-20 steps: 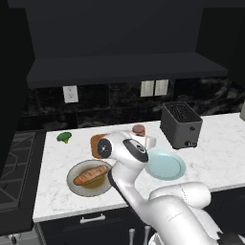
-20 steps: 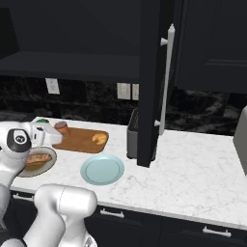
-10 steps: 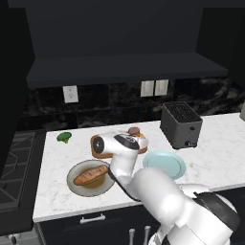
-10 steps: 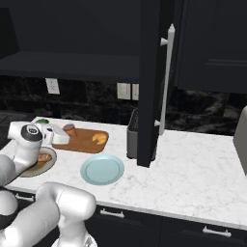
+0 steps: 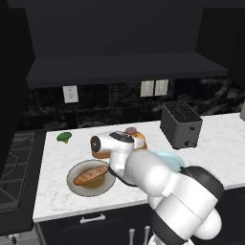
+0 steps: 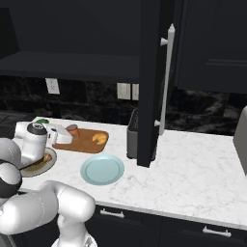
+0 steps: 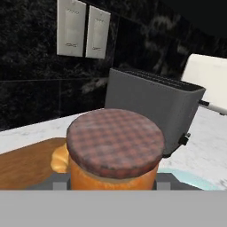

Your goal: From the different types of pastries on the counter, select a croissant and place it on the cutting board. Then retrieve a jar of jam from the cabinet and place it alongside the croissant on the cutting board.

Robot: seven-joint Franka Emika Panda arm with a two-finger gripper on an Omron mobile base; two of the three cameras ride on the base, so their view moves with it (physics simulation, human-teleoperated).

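Tool (image 6: 67, 135) clamped on jam jar (image 7: 113, 153), checked reddish lid, over cutting board (image 6: 87, 141) beside croissant (image 6: 100, 138). No label or writing readable on jar.

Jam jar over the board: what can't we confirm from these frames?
- Jar of jam: hand view's lower edge cuts off its base, so touching the cutting board or not, cannot tell.
- Gripper: right base view too small to show its jaws; grip unclear.
- Croissant: hand view, mostly behind the jar.
- Board in left base view: largely behind the arm.
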